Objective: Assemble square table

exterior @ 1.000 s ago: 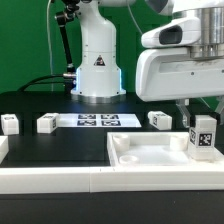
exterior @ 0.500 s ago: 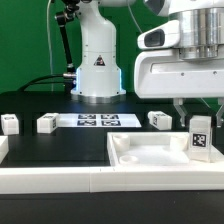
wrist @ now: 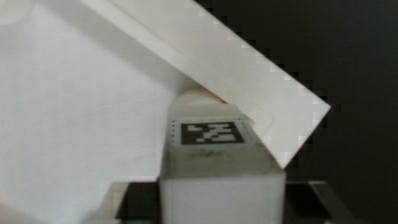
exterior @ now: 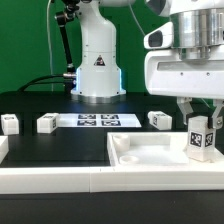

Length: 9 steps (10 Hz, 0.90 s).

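Tabletop at front of dark worktop, tool pinching upright tagged leg over its corner at the exterior view's right, three loose legs behind

Leg over tabletop, marker board behind

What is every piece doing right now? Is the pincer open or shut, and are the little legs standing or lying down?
pincer: shut on the held leg.
held leg: upright, tag facing the exterior view, over the tabletop.
tabletop: lying flat, hollow side up.
loose legs: three, lying apart on the table, not gripped.
marker board: flat on the table.
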Each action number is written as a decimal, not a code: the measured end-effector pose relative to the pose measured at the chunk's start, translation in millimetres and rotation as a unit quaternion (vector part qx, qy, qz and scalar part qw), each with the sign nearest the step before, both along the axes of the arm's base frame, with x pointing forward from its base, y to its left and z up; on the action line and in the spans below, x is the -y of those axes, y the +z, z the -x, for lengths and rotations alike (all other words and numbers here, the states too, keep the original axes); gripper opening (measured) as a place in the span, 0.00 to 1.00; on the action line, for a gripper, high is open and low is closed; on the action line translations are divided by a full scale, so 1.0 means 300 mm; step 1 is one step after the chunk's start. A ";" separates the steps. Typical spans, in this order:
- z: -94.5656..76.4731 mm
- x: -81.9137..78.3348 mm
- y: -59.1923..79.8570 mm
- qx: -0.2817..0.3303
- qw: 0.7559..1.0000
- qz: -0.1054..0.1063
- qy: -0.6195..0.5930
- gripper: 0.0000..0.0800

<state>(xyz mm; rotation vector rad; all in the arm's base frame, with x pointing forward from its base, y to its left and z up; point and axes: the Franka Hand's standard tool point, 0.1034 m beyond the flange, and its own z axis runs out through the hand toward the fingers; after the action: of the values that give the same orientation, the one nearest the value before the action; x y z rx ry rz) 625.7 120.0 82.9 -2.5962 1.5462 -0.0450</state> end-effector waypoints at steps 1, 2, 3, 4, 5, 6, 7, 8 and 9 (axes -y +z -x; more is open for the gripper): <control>0.000 0.001 0.000 -0.002 1.000 -0.005 -0.018 0.36; -0.001 0.001 0.000 -0.004 0.999 -0.010 -0.044 0.36; -0.001 0.001 0.000 -0.006 0.998 -0.013 -0.065 0.36; -0.001 0.001 0.000 -0.006 0.998 -0.013 -0.065 0.36; -0.001 0.001 0.000 -0.005 0.998 -0.012 -0.056 0.36; -0.001 0.000 0.000 -0.004 0.999 -0.011 -0.041 0.36; 0.000 -0.002 0.000 -0.004 0.999 -0.011 -0.038 0.62; 0.000 -0.004 0.001 0.000 1.000 -0.005 0.011 0.62; 0.001 -0.011 0.002 0.002 0.998 -0.002 0.058 0.77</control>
<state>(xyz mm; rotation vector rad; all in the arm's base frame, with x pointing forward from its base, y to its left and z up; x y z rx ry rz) 625.4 123.2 83.6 -2.6758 1.3895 -0.0370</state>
